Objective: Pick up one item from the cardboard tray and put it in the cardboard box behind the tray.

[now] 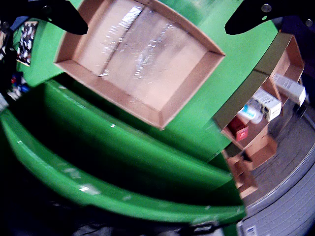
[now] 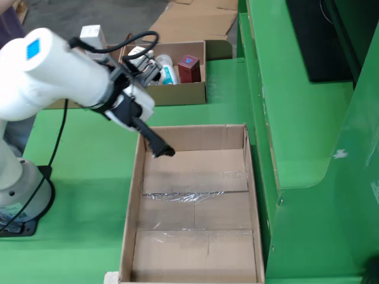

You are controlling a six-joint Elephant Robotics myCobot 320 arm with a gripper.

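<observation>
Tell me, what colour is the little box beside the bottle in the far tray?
Dark red, clearest in the still view from the side.

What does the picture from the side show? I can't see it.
A white robot arm holds its black gripper over the far end of a big, empty cardboard tray. Behind it, a smaller cardboard box holds bottles and a red box.

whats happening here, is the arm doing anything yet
A white robot arm holds its gripper over the far end of a large, shallow cardboard tray, which looks empty apart from strips of clear tape. The fingers are spread with nothing between them. Behind it, a smaller cardboard box holds a few items, including a red box and a white bottle.
</observation>
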